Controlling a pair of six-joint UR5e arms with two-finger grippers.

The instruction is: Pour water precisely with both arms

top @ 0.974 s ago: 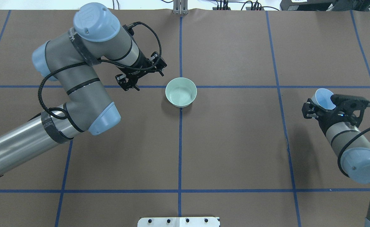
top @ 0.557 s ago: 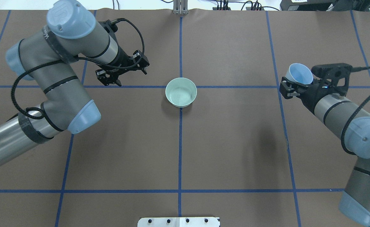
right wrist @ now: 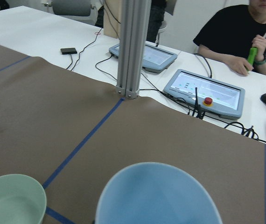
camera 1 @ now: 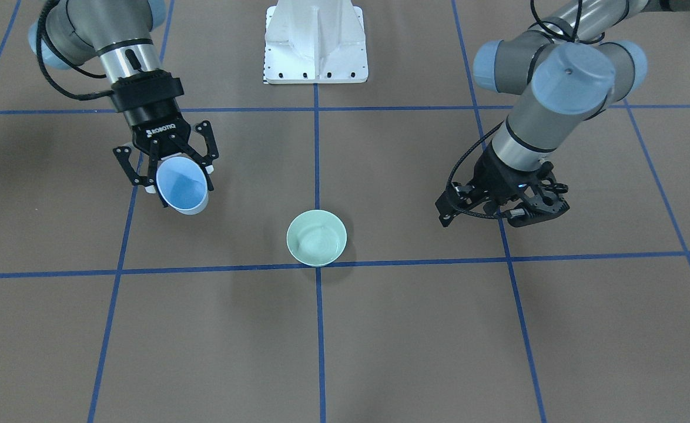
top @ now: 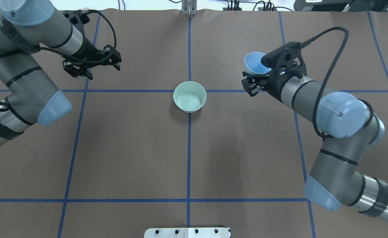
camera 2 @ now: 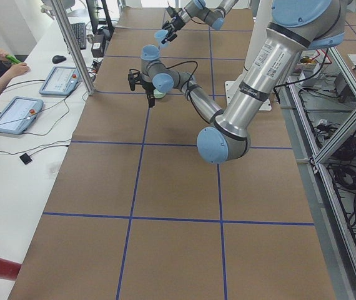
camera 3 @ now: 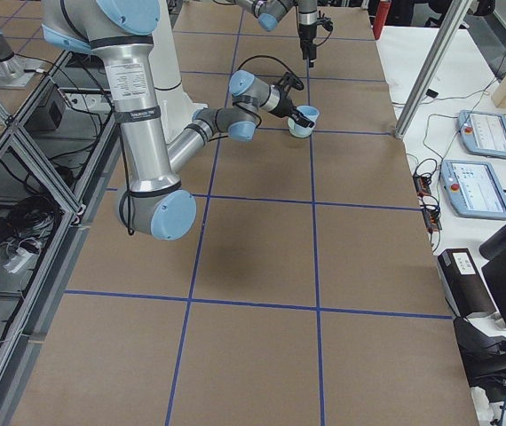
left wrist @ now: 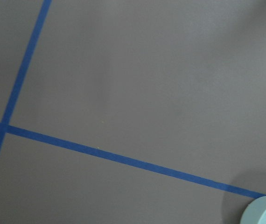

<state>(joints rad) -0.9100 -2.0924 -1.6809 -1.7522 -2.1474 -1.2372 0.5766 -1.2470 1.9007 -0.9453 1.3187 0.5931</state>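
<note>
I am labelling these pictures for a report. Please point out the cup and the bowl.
cup [camera 1: 181,188]: front-facing view, on its blue inner wall.
bowl [top: 174,96]: overhead view, on its left rim.

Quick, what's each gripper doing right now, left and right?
Left gripper: open, fingers spread, holding nothing.
Right gripper: closed on the blue cup.

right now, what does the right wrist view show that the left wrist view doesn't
Only the right wrist view: the blue cup close up, a metal post, two tablets, a seated person. Only the left wrist view: an uncovered tape crossing, little else. Both: the green bowl, just a sliver in the left wrist view, and blue tape on the brown table cover.
</note>
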